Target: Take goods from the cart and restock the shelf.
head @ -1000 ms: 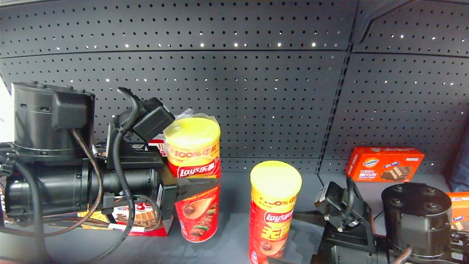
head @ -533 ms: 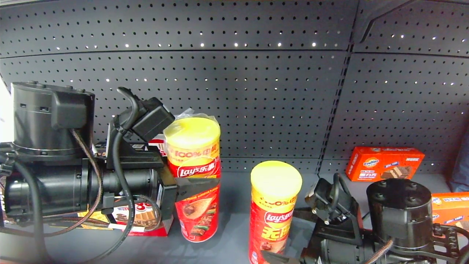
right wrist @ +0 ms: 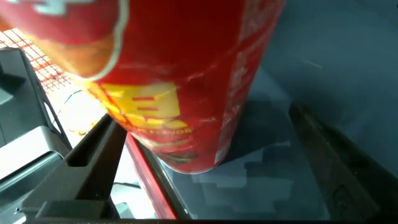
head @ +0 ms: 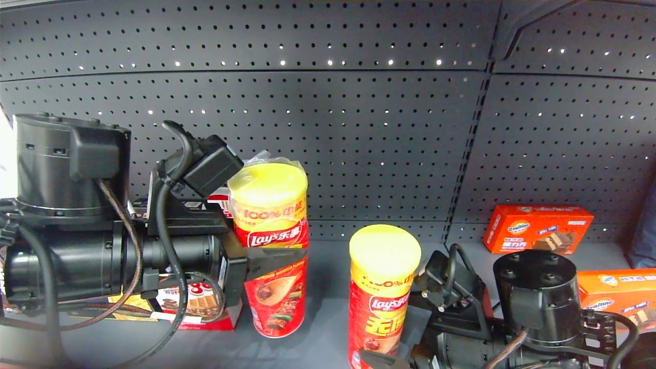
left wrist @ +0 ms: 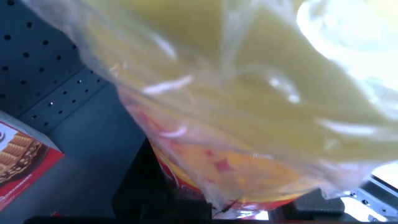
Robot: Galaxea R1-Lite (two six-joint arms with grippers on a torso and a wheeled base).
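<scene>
The left can, a red tube with a yellow lid, is held upright by the left tool, which is clamped on its middle. It is seen low on the shelf, just beside a red wafer box. The right can is stood nearby between the spread fingers of the right tool, with a gap seen at one finger. Two orange boxes are seen farther right.

Left hand clasping upright chip can, second can standing nearby, orange box farther right
</scene>
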